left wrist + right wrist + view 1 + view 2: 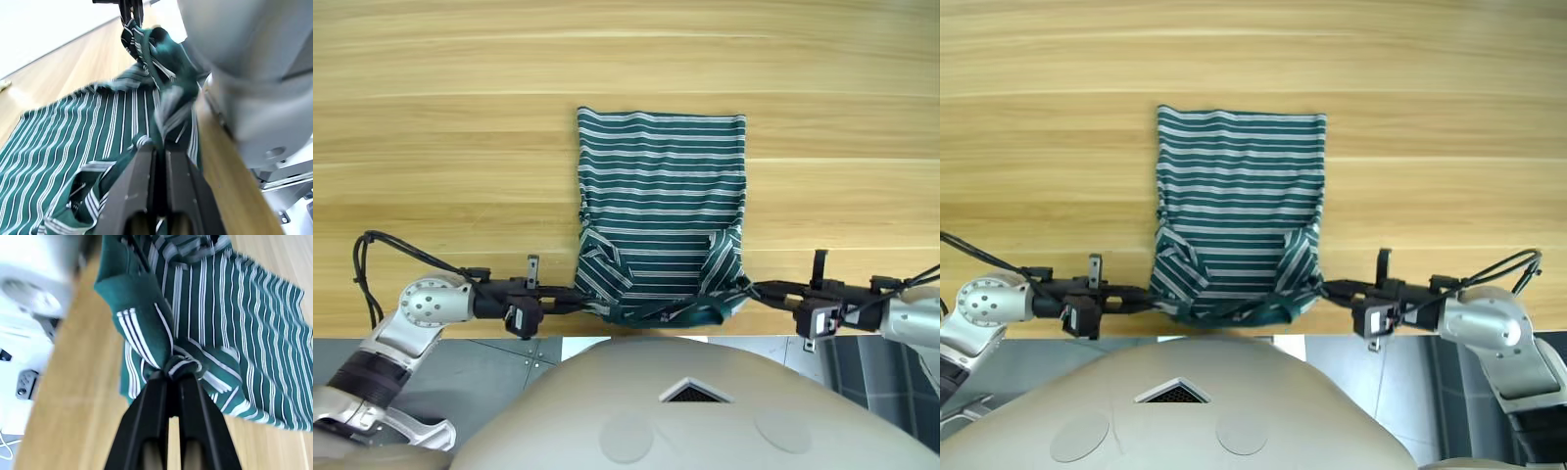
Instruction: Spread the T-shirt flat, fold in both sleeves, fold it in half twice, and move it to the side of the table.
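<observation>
Currently green striped T-shirt lies on wooden table, roughly mid-width, sleeves folded in over body. Far part flat w/ straight hem. Near end bunched at table's near edge. L gripper at near-left corner of shirt, jaws pinched tight on cloth. R gripper at near-right corner, jaws likewise clamped on gathered fabric. Cloth puckers at each grip, near edge of shirt sagging btwn the two.

A grey tiled floor shows just below the near edge of the pale wooden worktop, with thin dark seams between the tiles; off to the right a thin white cable lies near a small dark gadget.
</observation>
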Controlling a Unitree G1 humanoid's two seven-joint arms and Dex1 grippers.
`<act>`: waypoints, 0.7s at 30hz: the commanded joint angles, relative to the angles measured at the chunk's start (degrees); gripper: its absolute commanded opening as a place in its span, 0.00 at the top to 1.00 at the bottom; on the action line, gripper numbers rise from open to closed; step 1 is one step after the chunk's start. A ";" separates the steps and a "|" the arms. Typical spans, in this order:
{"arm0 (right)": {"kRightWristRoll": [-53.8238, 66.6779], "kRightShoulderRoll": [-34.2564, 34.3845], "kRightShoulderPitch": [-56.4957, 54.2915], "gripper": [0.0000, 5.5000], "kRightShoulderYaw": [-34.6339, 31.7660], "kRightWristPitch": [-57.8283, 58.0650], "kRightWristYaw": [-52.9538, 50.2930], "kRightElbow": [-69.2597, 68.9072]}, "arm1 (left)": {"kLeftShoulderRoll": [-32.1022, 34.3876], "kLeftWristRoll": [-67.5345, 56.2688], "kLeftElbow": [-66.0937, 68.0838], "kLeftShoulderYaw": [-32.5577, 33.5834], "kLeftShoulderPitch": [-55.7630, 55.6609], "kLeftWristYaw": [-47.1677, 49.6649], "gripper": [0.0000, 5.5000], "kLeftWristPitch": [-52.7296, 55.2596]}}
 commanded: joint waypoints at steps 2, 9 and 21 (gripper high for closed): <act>-0.45 1.89 -4.71 0.99 0.65 1.29 -1.25 1.21 | -2.66 -0.77 1.66 1.61 -2.92 -0.66 0.99 2.04; 1.58 3.69 -9.07 0.99 1.76 1.79 -1.43 0.09 | -5.24 -4.80 1.02 5.17 -5.73 -0.70 0.99 5.25; -8.58 10.77 -26.99 0.99 7.40 9.84 -6.59 10.18 | -19.60 7.64 20.11 6.90 -21.05 7.70 0.99 8.37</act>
